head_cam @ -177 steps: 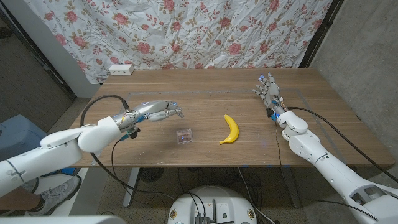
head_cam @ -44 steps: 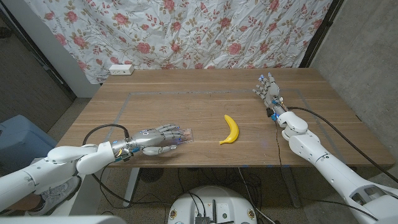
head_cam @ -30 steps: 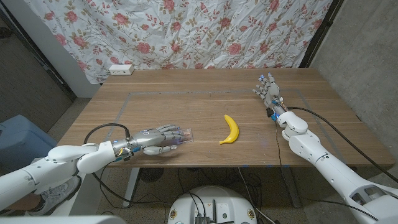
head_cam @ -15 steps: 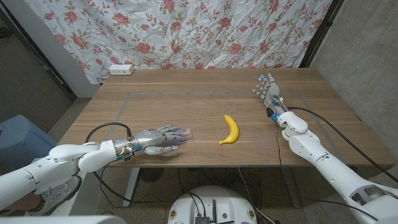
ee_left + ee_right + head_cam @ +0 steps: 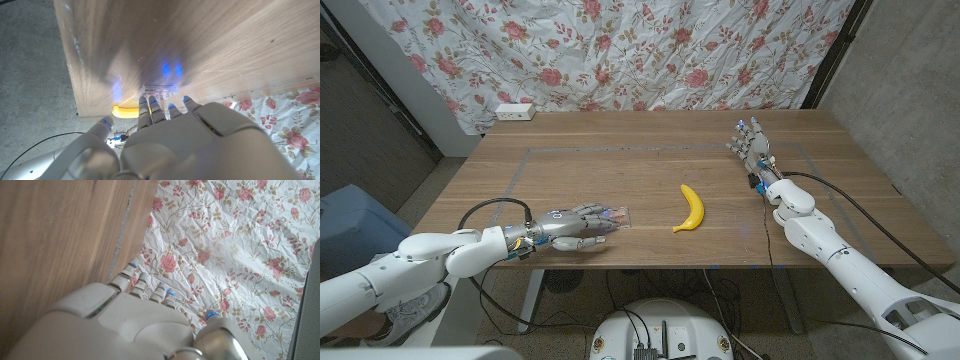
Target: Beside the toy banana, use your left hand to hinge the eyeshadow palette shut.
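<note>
- Tabletop (image 5: 620,160): wooden, carries everything within reach of both my arms.
- My right robot hand (image 5: 751,141): parked at the far right, fingers apart, holding nothing, clear of the work.
- My left robot hand (image 5: 578,223): fingers extended over the eyeshadow palette (image 5: 617,214), gripping nothing, apparently pressing the lid down.
- Toy banana (image 5: 692,208): lies near the palette's right, untouched.

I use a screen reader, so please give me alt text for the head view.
The robot's left hand reaches its fingers over a small clear eyeshadow palette on a wooden table, a yellow toy banana lying beside it. The right hand waits apart.
</note>
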`<act>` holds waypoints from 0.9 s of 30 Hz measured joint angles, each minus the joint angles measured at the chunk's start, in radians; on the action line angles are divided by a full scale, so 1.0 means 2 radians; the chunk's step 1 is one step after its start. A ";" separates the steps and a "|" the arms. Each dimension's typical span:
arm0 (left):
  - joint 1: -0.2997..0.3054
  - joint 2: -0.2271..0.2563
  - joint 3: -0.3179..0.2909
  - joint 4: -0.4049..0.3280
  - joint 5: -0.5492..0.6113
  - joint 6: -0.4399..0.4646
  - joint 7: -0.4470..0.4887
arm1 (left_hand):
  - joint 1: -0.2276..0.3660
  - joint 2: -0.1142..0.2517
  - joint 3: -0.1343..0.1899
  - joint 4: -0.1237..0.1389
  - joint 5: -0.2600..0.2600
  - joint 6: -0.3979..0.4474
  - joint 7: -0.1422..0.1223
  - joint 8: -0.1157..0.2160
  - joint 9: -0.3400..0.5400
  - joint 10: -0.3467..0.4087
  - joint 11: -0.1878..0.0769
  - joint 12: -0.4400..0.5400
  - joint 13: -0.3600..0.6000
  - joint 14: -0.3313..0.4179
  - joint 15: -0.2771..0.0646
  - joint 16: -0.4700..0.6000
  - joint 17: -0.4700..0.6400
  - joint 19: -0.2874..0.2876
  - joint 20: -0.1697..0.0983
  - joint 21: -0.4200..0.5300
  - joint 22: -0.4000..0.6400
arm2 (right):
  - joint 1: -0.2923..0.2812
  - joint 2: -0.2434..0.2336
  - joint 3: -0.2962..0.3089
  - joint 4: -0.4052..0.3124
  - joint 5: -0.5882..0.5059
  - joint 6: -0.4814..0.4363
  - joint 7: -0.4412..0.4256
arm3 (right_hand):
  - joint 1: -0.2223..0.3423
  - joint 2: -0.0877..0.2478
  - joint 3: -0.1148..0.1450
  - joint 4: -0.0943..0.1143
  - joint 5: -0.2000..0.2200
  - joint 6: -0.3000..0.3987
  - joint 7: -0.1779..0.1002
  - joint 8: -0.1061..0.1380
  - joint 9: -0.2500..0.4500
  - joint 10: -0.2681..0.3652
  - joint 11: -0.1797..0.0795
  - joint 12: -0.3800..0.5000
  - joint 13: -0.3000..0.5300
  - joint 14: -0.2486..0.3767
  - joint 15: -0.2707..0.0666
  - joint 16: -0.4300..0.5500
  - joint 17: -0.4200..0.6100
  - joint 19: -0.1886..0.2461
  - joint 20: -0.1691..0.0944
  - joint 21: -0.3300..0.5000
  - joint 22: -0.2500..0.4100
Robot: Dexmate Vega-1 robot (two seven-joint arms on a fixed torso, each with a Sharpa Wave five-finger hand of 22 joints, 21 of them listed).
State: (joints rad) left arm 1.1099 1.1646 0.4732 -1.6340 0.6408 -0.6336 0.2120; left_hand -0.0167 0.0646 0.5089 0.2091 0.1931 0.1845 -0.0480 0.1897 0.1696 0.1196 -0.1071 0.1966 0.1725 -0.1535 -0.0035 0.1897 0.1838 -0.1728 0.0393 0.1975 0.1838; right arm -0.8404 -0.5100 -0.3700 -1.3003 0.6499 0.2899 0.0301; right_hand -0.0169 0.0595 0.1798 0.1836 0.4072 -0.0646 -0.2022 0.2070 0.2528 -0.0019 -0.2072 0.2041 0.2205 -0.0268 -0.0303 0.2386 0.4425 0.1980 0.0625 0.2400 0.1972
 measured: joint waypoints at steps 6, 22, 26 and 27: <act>0.000 0.002 0.000 -0.003 -0.001 0.002 -0.005 | 0.000 0.000 -0.001 -0.001 0.000 0.001 0.001 0.000 0.000 0.003 -0.003 0.000 0.000 0.003 0.003 0.000 0.000 0.000 0.000 0.000 0.000 | 0.000 0.000 0.000 0.000 0.000 0.000 0.000 | 0.000 0.000 0.000 0.000 0.000 0.000 0.000 0.000 0.000 0.000 0.000 0.000 0.000 0.000 0.000 0.000 0.000 0.000 0.000 0.000 0.000; -0.003 0.002 0.002 0.001 0.002 0.002 -0.005 | 0.000 0.000 -0.005 -0.001 0.000 0.011 0.004 0.002 0.000 0.009 0.004 0.000 -0.001 0.003 0.003 0.000 0.000 0.000 0.000 0.000 0.000 | 0.000 0.000 0.000 0.000 0.000 0.000 0.000 | 0.000 0.000 0.000 0.000 0.000 0.000 0.000 0.000 0.000 0.000 0.000 0.000 0.000 0.000 0.000 0.000 0.000 0.000 0.000 0.000 0.000; -0.005 0.001 0.004 0.004 0.004 0.001 -0.003 | 0.000 0.000 -0.007 0.001 0.000 0.011 0.004 0.001 0.001 0.009 0.004 0.000 -0.001 0.003 0.003 0.000 0.000 0.000 0.000 0.000 0.000 | 0.000 0.000 0.000 0.000 0.000 0.000 0.000 | 0.000 0.000 0.000 0.000 0.000 0.000 0.000 0.000 0.000 0.000 0.000 0.000 0.000 0.000 0.000 0.000 0.000 0.000 0.000 0.000 0.000; -0.005 0.001 0.004 0.004 0.005 0.000 -0.002 | 0.000 0.000 -0.008 0.000 0.000 0.011 0.004 0.001 0.002 0.009 0.004 0.000 -0.001 0.004 0.004 0.000 0.000 0.000 0.000 0.000 0.000 | 0.000 0.000 0.000 0.000 0.000 0.000 0.000 | 0.000 0.000 0.000 0.000 0.000 0.000 0.000 0.000 0.000 0.000 0.000 0.000 0.000 0.000 0.000 0.000 0.000 0.000 0.000 0.000 0.000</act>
State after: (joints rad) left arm 1.0994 1.1657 0.4810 -1.6257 0.6499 -0.6329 0.2086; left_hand -0.0167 0.0646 0.4935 0.2099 0.1931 0.2059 -0.0408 0.1925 0.1728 0.1375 -0.0998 0.1961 0.1696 -0.1456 0.0045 0.1897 0.1837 -0.1729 0.0393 0.1975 0.1837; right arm -0.8404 -0.5101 -0.3700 -1.3000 0.6499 0.2906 0.0302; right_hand -0.0169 0.0595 0.1798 0.1836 0.4072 -0.0646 -0.2022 0.2070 0.2528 -0.0019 -0.2073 0.2041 0.2205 -0.0268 -0.0303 0.2386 0.4425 0.1980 0.0625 0.2400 0.1972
